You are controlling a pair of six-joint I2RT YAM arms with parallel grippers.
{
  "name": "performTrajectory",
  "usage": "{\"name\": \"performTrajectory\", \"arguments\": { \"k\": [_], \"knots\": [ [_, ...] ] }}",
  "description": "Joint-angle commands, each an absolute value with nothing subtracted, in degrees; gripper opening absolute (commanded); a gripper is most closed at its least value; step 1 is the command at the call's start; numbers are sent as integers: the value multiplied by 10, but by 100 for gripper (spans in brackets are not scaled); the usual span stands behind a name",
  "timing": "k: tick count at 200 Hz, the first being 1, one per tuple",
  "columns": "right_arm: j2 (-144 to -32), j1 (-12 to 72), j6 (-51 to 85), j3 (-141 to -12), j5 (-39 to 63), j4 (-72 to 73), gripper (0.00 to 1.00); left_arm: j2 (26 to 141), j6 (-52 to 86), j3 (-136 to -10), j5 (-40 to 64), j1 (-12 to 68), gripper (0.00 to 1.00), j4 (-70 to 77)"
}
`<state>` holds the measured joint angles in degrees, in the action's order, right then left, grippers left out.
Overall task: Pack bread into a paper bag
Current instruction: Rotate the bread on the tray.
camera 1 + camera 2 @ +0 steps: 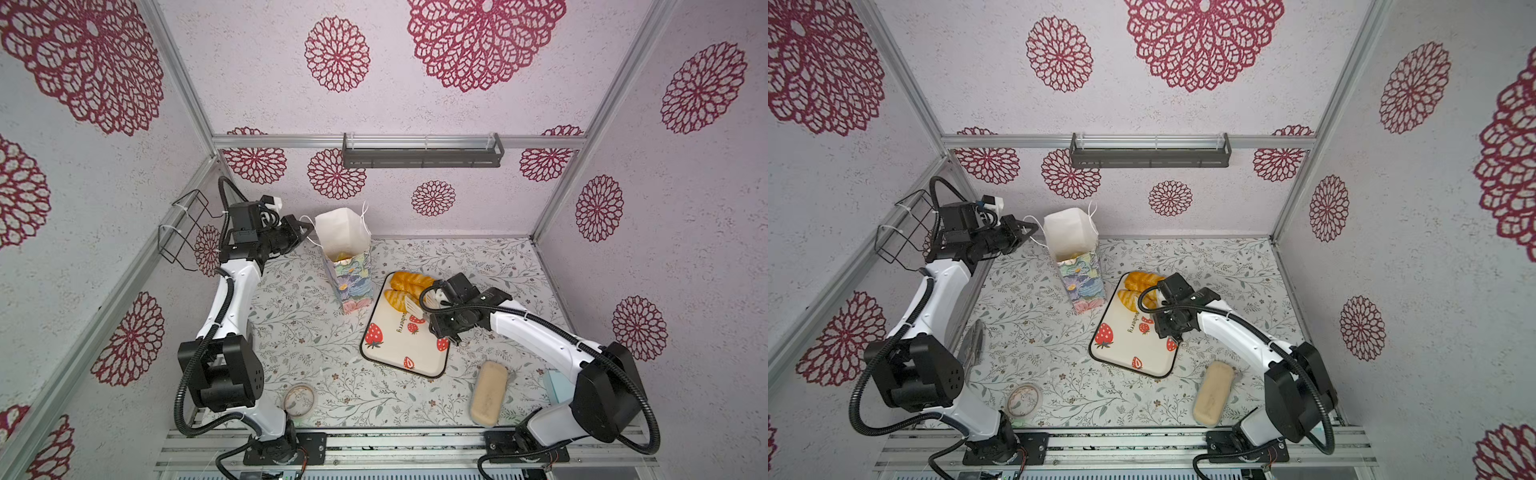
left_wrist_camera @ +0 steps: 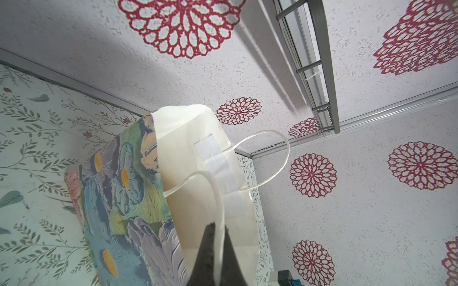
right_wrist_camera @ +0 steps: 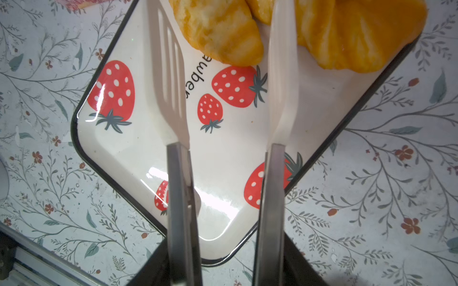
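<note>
Over the tray (image 1: 399,351), we reckon pickup is in hand: right gripper (image 3: 224,270) half open on tongs (image 3: 171,74), blades spread flanking the nearer croissant (image 3: 218,32) of two bread (image 1: 411,280) pieces; next needs a squeeze, then a lift to the paper bag (image 1: 351,282); left gripper (image 2: 219,226) pinches its cord handle (image 2: 198,176), clear only from left wrist; both top views show pastry (image 1: 341,256) inside.

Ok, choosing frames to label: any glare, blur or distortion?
Right wrist view: white glare patches on the tray, bread cropped at the edge. Left wrist view: left gripper on the cord handle is dark, soft-edged. Both top views: evenly lit, sharp.
</note>
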<state>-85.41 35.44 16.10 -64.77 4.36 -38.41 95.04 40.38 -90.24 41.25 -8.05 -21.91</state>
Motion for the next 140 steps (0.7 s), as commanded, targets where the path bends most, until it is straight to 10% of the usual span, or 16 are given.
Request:
{"name": "performTrajectory", "arguments": {
  "k": [1,140],
  "knots": [
    [-858,348,152,-650,59,-354,54,939,402,-902,411,-85,0,-216],
    [-875,334,127,-625,124,-318,54,939,402,-902,412,-89,0,-216]
  ]
}}
